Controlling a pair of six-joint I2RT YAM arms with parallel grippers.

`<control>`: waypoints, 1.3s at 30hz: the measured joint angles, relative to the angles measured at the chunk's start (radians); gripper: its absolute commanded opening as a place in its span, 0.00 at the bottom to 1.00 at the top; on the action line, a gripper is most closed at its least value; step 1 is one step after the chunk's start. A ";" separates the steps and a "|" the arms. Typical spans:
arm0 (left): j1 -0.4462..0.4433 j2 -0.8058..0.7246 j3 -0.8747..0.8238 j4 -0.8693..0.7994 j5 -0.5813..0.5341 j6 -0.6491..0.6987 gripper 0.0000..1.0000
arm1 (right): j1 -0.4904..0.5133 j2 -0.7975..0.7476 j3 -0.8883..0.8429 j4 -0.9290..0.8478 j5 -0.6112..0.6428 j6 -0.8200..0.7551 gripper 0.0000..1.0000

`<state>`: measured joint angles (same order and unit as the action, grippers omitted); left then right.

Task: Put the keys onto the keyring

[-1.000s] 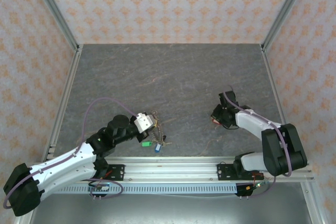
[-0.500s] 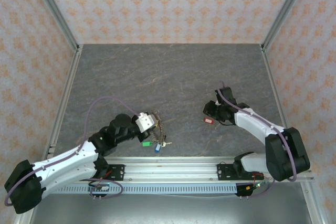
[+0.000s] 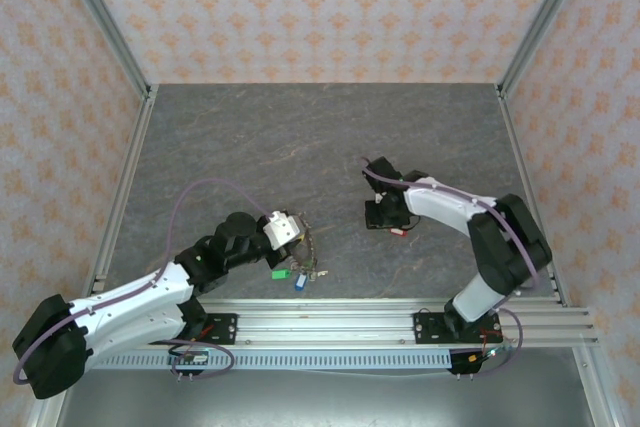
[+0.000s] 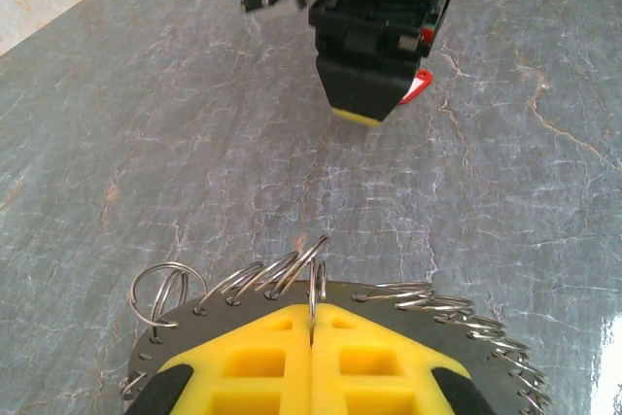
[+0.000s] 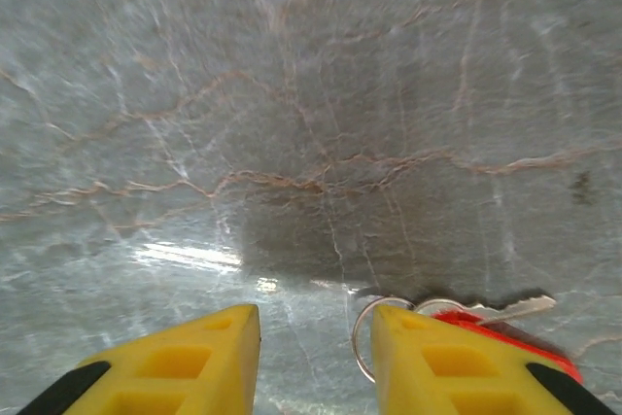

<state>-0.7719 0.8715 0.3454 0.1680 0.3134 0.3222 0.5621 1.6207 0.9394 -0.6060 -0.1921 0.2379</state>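
The left arm is stretched low and forward. The left gripper is clamped on the keyring, the yellow fingers pressed together. The right arm is folded back and reached across. The right gripper is tipped downward, to the right of the left fingertips, jaws held apart with nothing gripped between them.

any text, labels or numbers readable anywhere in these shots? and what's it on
No readable text, brand, number or sign in any view.
red key tag: plain, no print seen.
green tag and blue tag: too small to tell whether they carry any print.
keyring: bare metal, no marking seen.
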 measured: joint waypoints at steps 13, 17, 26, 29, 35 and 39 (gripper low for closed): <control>0.000 -0.001 0.000 -0.004 0.000 0.000 0.00 | 0.007 0.056 0.029 -0.057 0.085 -0.015 0.19; 0.000 0.002 0.002 -0.005 0.000 0.000 0.00 | 0.007 0.049 0.029 -0.054 0.092 -0.015 0.13; 0.000 0.021 0.024 -0.024 0.000 0.000 0.00 | 0.003 -0.033 0.017 -0.008 0.108 -0.002 0.09; 0.000 0.021 0.024 -0.026 0.000 0.000 0.00 | -0.014 -0.066 -0.011 0.014 0.108 0.007 0.10; 0.000 0.029 0.028 -0.027 0.000 0.000 0.00 | -0.057 -0.079 -0.055 0.033 0.107 0.027 0.12; 0.000 0.031 0.029 -0.027 0.000 0.000 0.00 | -0.067 -0.079 -0.067 0.043 0.106 0.035 0.14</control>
<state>-0.7719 0.9024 0.3748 0.1413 0.3134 0.3225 0.4953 1.5421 0.8722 -0.5625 -0.0860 0.2729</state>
